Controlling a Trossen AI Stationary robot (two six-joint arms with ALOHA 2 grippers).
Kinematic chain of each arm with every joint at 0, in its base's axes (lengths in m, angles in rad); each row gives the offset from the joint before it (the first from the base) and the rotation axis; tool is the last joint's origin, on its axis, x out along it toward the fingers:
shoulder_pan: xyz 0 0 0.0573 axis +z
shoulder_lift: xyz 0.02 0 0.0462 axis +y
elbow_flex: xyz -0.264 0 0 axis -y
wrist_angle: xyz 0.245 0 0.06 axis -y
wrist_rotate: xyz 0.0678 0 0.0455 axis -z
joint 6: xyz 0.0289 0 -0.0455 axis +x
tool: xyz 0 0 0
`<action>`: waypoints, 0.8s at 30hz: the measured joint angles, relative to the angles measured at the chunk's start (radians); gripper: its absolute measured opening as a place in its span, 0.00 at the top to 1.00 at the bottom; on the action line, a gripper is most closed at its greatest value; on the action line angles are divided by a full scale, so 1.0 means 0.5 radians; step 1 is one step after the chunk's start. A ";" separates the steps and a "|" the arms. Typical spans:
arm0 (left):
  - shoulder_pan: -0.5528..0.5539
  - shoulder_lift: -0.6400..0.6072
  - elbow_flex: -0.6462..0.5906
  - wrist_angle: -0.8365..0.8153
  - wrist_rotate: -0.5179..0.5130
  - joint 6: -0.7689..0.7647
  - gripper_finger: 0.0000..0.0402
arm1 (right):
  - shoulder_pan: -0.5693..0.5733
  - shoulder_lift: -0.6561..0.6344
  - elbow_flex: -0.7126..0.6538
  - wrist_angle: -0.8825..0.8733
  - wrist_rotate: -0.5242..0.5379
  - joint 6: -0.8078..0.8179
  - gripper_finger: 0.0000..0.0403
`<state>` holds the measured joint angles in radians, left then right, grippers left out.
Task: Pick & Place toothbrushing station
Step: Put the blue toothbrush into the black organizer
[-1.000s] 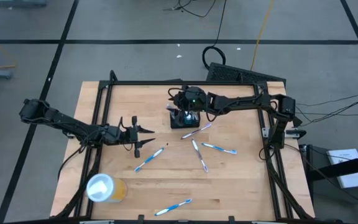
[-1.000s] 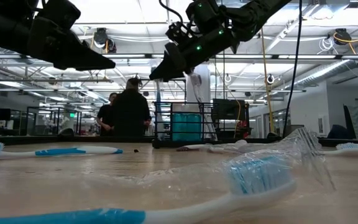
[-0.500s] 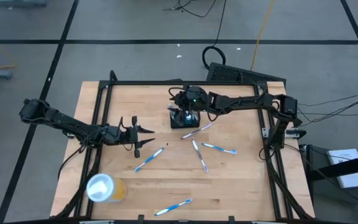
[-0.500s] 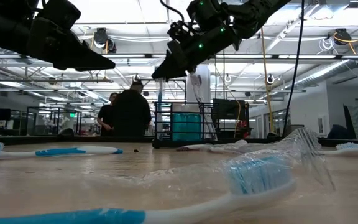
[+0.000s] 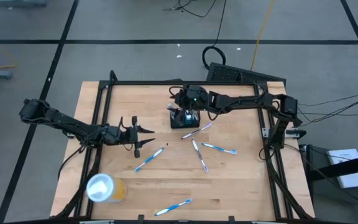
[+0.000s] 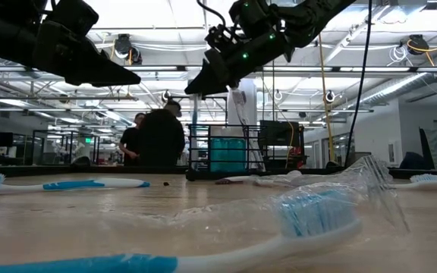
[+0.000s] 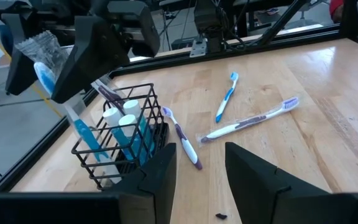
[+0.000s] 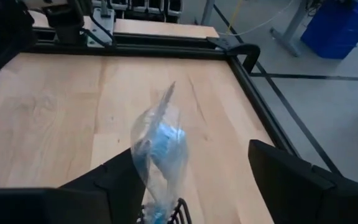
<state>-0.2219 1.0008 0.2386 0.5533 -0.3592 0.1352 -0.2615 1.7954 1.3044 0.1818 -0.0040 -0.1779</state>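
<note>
Starting at the left, the left gripper point(image 5: 143, 135) hovers part open and empty over bare table. Loose toothbrushes point(image 5: 150, 157) lie mid-table, so sorting is unfinished. Right of that, the station point(image 5: 185, 118) stands upright near the far edge with several brushes in it. Above it the right gripper point(image 5: 187, 109) stands part open around a wrapped brush point(image 8: 160, 149) standing between its jaws.
</note>
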 joint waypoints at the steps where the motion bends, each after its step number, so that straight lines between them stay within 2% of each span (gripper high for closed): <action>1: 0.000 0.000 0.000 0.000 0.000 -0.001 0.64 | 0.000 -0.001 0.000 0.009 0.000 -0.004 0.34; 6: 0.000 0.000 0.000 -0.007 0.000 -0.005 0.64 | 0.001 -0.012 -0.001 0.048 0.005 -0.010 0.31; 24: -0.001 0.001 0.000 -0.010 0.004 -0.003 0.64 | 0.034 -0.013 0.000 0.047 0.119 -0.091 0.31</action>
<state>-0.2222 1.0012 0.2386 0.5484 -0.3570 0.1336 -0.2447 1.7889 1.3044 0.2054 0.0554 -0.2234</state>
